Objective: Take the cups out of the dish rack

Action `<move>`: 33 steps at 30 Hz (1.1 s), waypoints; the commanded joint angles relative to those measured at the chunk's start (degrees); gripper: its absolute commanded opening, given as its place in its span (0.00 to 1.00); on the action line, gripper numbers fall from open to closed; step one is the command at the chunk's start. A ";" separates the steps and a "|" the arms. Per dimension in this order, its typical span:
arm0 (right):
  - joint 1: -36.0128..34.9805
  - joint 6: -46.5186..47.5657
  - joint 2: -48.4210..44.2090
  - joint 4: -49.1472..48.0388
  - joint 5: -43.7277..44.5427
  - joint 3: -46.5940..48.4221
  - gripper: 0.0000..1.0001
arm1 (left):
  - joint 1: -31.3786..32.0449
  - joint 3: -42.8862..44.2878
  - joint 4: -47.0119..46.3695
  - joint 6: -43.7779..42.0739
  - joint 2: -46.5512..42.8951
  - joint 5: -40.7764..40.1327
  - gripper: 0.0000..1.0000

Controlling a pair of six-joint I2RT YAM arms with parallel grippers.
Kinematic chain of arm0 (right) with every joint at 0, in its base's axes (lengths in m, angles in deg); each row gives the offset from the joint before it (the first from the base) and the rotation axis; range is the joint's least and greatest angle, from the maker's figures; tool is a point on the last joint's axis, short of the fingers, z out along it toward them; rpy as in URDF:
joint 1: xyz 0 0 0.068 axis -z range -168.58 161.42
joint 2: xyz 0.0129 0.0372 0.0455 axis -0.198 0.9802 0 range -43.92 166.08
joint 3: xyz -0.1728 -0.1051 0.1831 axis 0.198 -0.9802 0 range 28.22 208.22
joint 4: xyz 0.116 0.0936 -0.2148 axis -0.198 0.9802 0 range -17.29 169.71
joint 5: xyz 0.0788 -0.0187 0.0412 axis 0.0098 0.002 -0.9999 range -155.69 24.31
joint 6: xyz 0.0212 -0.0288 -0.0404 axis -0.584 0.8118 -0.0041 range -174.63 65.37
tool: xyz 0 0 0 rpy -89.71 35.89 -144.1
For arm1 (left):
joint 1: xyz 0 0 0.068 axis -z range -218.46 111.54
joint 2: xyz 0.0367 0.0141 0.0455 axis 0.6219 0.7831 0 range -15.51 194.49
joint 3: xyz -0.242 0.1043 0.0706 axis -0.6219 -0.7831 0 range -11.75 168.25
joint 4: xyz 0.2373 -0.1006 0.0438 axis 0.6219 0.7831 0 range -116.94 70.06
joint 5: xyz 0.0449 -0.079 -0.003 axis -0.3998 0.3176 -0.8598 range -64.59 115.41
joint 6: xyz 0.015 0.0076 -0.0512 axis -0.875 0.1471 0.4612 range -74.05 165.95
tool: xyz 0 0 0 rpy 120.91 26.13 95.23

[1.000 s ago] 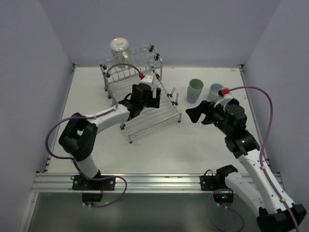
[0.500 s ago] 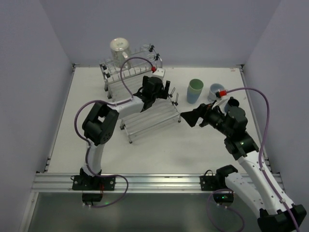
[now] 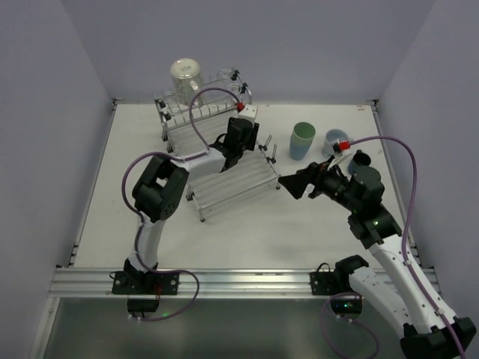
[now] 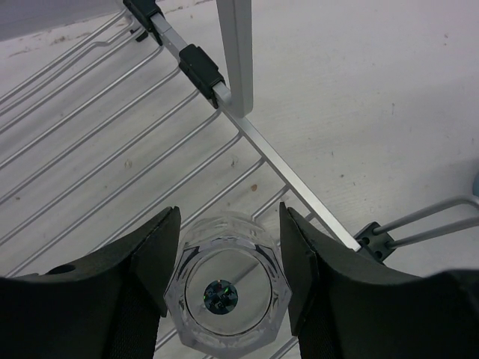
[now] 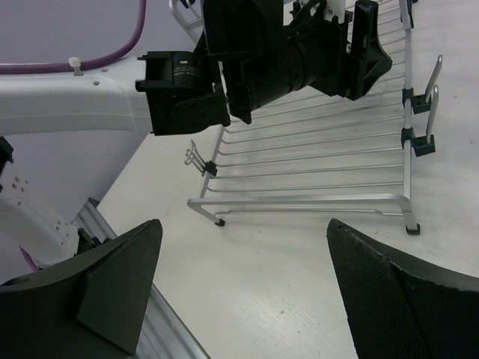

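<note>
My left gripper (image 3: 253, 142) reaches over the right end of the silver wire dish rack (image 3: 232, 181). In the left wrist view it (image 4: 228, 258) is shut on a clear glass (image 4: 227, 293), one black finger against each side, just above the rack's rods (image 4: 90, 149). A pale green tumbler (image 3: 302, 140) and a light blue tumbler (image 3: 334, 140) stand on the table right of the rack. A pale cup (image 3: 185, 75) sits at the rack's raised back rail. My right gripper (image 3: 293, 183) is open and empty beside the rack's right front corner, above bare table (image 5: 243, 232).
The right wrist view shows the left arm's black wrist (image 5: 292, 52) over the rack's sloping bed (image 5: 322, 157) and the rack's front foot (image 5: 218, 221). Grey walls close in the table on three sides. The metal base rail (image 3: 224, 283) runs along the near edge.
My left gripper has moved right and farther back along the rack, its elbow swinging inward. My right gripper has moved left toward the rack's right front corner.
</note>
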State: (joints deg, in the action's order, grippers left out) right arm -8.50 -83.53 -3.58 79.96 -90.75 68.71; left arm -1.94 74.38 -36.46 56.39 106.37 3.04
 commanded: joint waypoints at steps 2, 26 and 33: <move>-0.12 -0.97 -0.52 -2.67 -0.78 1.53 0.94 | -0.21 -3.50 -3.84 -0.16 -6.55 -1.28 0.27; -5.21 -31.21 8.00 -45.39 -2.00 -7.80 0.93 | -0.04 -38.04 -42.92 51.34 -44.81 42.39 0.22; -5.30 -31.91 9.50 -44.86 -2.01 -6.39 0.86 | 0.23 -39.81 -48.49 55.48 -44.37 45.22 0.22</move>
State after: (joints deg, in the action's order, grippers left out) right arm -13.59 -114.22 5.53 39.63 -91.25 60.12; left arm -1.94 34.84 -76.30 107.99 62.83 45.20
